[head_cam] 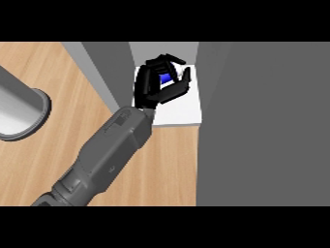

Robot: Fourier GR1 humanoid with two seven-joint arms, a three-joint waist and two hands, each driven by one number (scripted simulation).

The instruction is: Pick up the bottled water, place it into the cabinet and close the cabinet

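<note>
My left hand (153, 85) reaches into the open cabinet, its fingers curled round the bottled water. Only a small blue patch of the bottle (167, 78) shows between the fingers and the thumb; the rest is hidden by the hand. The hand hangs over the cabinet's white shelf floor (180, 115). My grey left forearm (113, 150) runs up from the lower left edge to the cabinet's opening. No right hand shows.
A grey cabinet wall (103, 72) bounds the opening on its left. A broad grey panel (275, 126) fills the right side. A thick grey cylinder with a flared rim (14, 109) lies over the wooden counter (60, 140) at the left.
</note>
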